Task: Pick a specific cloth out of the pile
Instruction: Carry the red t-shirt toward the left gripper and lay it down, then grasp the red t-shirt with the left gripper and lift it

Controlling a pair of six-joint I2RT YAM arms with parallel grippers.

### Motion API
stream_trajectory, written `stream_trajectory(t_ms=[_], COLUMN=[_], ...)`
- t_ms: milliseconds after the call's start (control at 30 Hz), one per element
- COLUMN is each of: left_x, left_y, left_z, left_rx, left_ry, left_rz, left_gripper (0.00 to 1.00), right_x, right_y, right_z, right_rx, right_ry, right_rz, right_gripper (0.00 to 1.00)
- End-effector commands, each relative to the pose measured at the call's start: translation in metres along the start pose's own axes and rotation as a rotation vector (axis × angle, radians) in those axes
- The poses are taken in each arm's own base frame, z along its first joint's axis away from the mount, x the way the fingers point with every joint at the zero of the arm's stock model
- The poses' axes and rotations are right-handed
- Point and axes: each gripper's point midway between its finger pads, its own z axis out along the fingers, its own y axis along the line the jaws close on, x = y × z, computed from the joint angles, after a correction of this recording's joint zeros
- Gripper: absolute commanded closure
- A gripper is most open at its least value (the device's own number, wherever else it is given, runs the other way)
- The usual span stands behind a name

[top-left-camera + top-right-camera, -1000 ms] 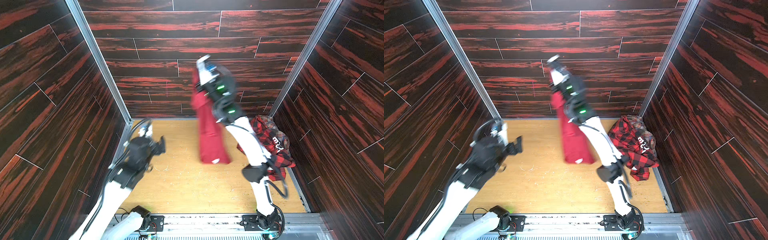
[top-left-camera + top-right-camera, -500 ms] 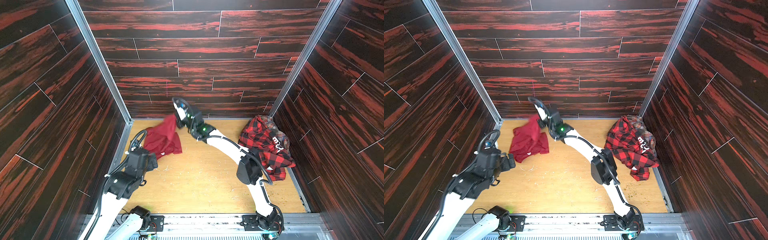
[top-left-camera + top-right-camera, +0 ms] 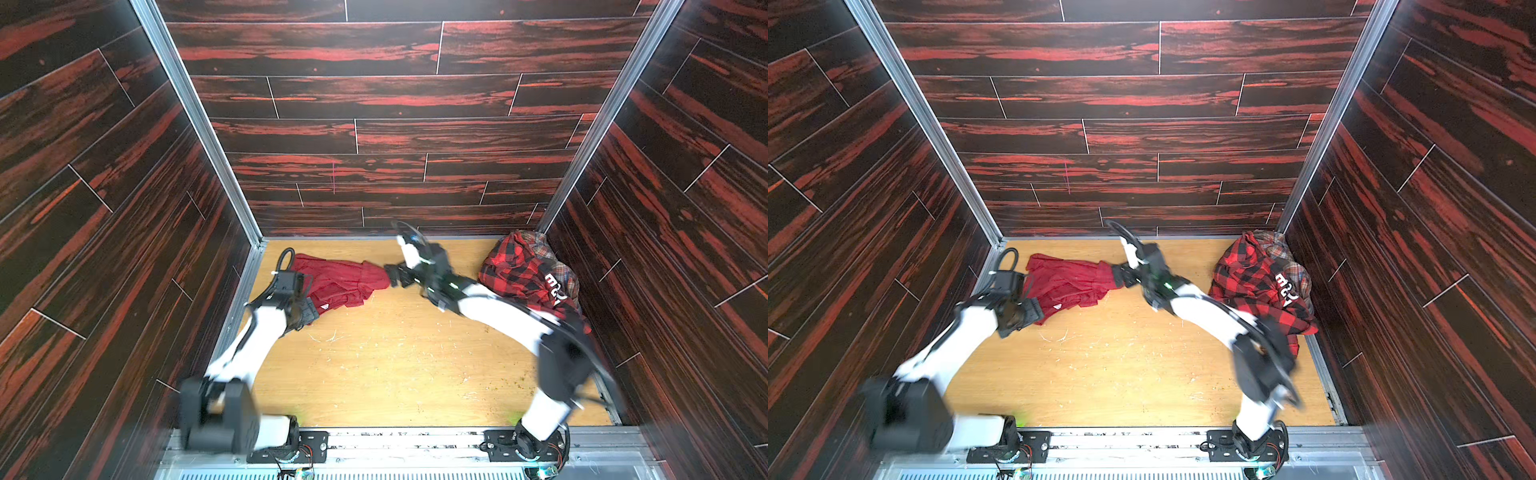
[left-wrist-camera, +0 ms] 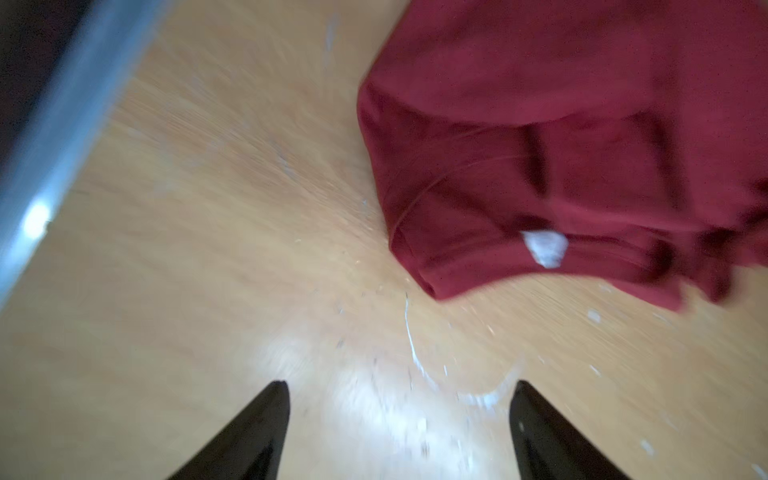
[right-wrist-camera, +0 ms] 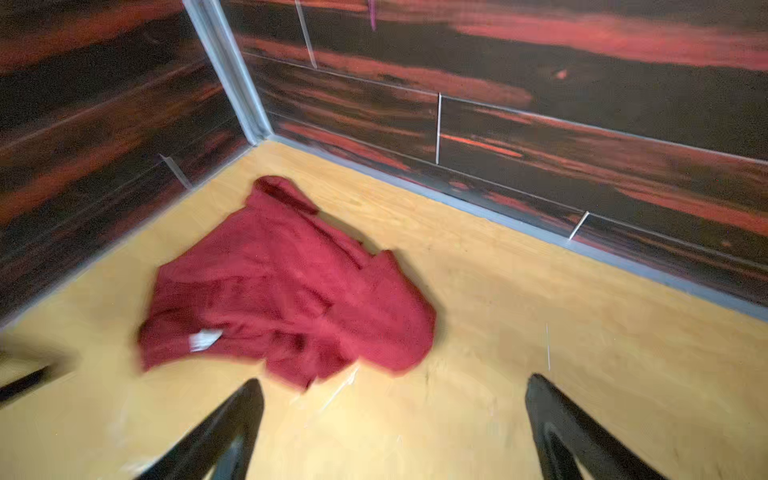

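The right gripper (image 5: 395,380) stands wide open over the bare wooden tabletop (image 3: 395,365), nothing between its dark fingers (image 5: 232,419); the left gripper (image 4: 399,386) is also open, a little less wide, and holds nothing. The cloth (image 3: 340,280), a plain dark-red garment, lies crumpled on the tabletop near the far left corner of the enclosure, between the two grippers; it is creased into soft folds and a small white tag (image 4: 544,247) shows at its hem. The pile (image 3: 519,270) sits well apart in the far right corner; it is mostly a red-and-black checked shirt, with a dark piece bearing white letters (image 3: 555,286) and a faded plaid piece (image 3: 561,270) behind it.

In both top views the right gripper (image 3: 1121,276) seems to meet the cloth's right end, and the left gripper (image 3: 305,313) hides its near left corner; the blur of both arms leaves contact unclear there. The wrist views settle it: the right wrist view shows the cloth (image 5: 282,291) lying whole and free ahead of the fingertips; the left wrist view shows scratched wood under the jaws, with the cloth (image 4: 561,145) just beyond them. Only the top views show the pile (image 3: 1250,278).
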Motion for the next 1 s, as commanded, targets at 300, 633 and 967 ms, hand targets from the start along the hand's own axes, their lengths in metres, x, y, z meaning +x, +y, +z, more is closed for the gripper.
stream_trajectory(t_ms=[300,633,967], left_x=[-0.043,-0.030,-0.103], left_y=[-0.026,-0.025,-0.064], left_z=[0.065,0.084,-0.029], left_rx=[-0.023,-0.038,0.129], left_ry=[-0.005,0.055,-0.141], left_rz=[-0.080,-0.098,0.050], left_gripper=[0.28,0.43,1.00], right_x=[0.059,0.056,0.064], right_y=[0.032,0.036,0.030], right_z=[-0.073,-0.074,-0.075], right_rx=[-0.162,-0.186,-0.149], right_ry=[0.019,0.010,0.031], right_rz=[0.135,0.123,0.121], right_gripper=[0.01,0.01,0.01])
